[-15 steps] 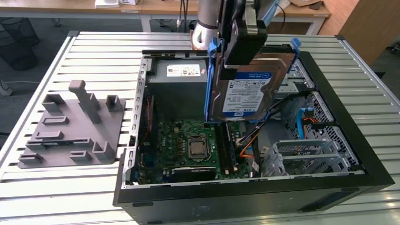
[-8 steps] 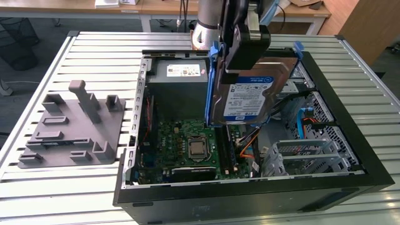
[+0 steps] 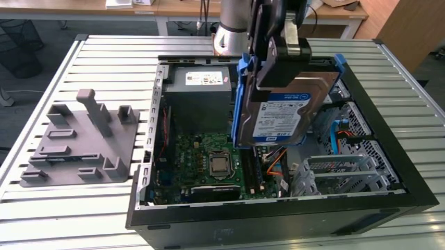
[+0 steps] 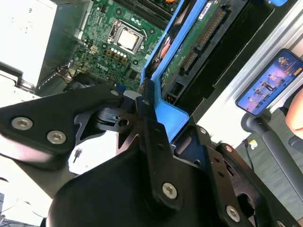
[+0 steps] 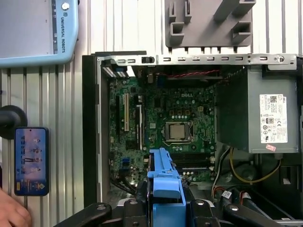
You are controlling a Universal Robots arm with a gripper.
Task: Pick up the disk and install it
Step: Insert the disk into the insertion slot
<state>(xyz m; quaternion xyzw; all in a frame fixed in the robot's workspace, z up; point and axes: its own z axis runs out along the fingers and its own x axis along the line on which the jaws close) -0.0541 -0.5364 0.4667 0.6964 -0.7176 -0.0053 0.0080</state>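
Above the open computer case [image 3: 278, 211], the disk [image 3: 288, 112] hangs steeply tilted, its upper end pinched by the fingers of the gripper [image 3: 282, 73]. At that tilt its lower corner could strike the motherboard [image 3: 201, 156] inside the case, or the disk could slip free.

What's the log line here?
gripper: shut on silver blue-railed hard disk | disk: held tilted over open black computer case | install: not yet seated

On table [image 3: 70, 208]: fixture block [image 3: 76, 140], exterior view's left of open case [image 3: 278, 219]; disk [image 3: 288, 112] above case.
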